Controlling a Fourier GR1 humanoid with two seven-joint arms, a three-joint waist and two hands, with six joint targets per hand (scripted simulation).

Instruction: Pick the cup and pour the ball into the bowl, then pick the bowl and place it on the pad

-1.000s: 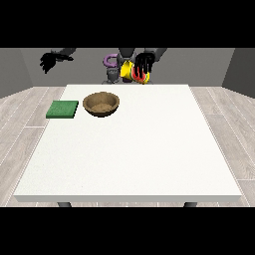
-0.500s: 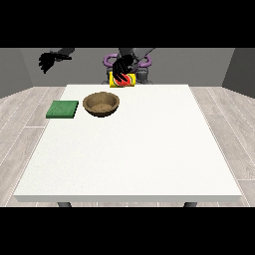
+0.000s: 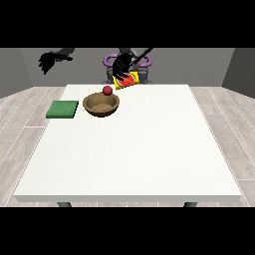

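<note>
The hand at the view's right [image 3: 119,66] is curled round a yellow cup [image 3: 126,79] with a red print on its outside, held tilted above the table's far edge, just right of the bowl. A red ball [image 3: 107,90] is out of the cup and sits at the far rim of the brown wooden bowl [image 3: 101,104]. Whether the ball touches the rim I cannot tell. A green pad [image 3: 63,109] lies flat on the table left of the bowl. The hand at the view's left [image 3: 50,61] hangs raised beyond the table's far left corner, fingers relaxed, holding nothing.
The large white table [image 3: 139,149] stretches toward the camera in front of the bowl and pad. The robot's body [image 3: 127,60] stands behind the far edge. Grey floor planks surround the table.
The hand with the cup moved left toward the bowl and tipped the cup. The red ball has come out and now shows at the bowl's far rim.
</note>
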